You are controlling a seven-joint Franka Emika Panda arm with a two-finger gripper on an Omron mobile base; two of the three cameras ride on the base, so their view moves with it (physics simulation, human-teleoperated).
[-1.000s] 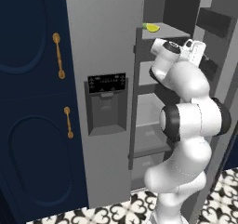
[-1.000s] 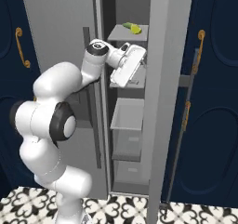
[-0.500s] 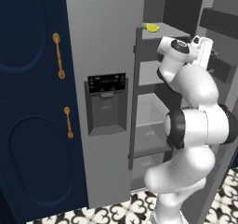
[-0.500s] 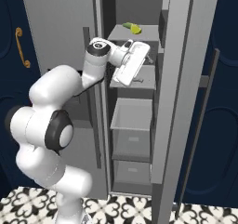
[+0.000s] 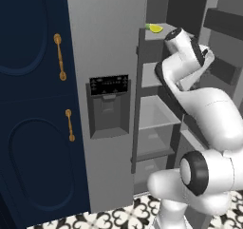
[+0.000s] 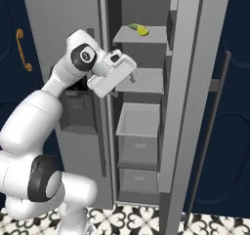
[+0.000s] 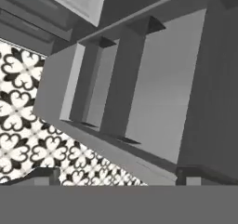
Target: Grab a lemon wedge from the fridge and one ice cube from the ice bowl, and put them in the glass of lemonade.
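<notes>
pincer (image 7: 119, 174): jaws spread wide, holding nothing, in front of the open fridge (image 5: 107, 57) | wedge (image 6: 141, 29): above the pincer on the top shelf (image 6: 146, 35), well apart from it | under the pincer: door racks (image 7: 116, 83) and patterned floor (image 7: 18, 102)

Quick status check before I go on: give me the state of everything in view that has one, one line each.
fridge: right door swung open, left door with the dispenser shut.
lemon wedge: lying on the top fridge shelf, untouched.
gripper: empty, in front of the second shelf, below the wedge; jaws' spread not clear.
fridge drawers: pushed in.
navy cabinets: doors shut.
</notes>
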